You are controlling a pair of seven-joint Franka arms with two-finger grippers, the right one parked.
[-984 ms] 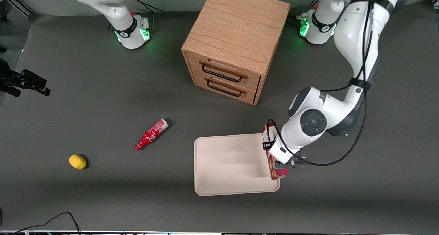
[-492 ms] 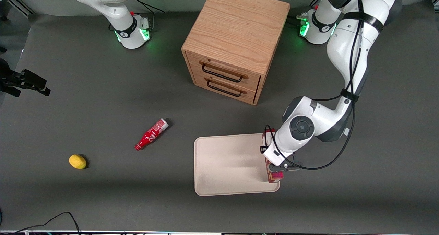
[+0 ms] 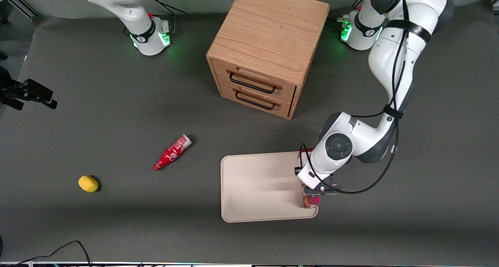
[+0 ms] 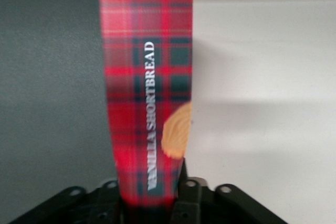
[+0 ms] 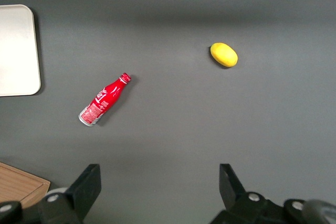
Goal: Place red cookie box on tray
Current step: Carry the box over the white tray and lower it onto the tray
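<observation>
A: Tool (image 3: 312, 193) status?
B: Clamped on the red cookie box (image 4: 148, 98), gripping its broad sides near the middle. Sits over the tray (image 3: 257, 189), at the tray edge toward the working arm's end of the desk (image 3: 117, 228).
A: Box look?
B: Red/dark tartan, white "VANILLA SHORTBREAD" lettering along the narrow face, tan cookie pic at its edge. Stands on edge, long side running along that tray edge; bottom approx at the rim, can't tell if touching.
A: Anything else?
B: Wooden 2-drawer cabinet (image 3: 267, 48) farther from the front cam. Red bottle (image 3: 172, 152) lying on its side, yellow lemon-like obj (image 3: 88, 183) toward the parked arm's end.
</observation>
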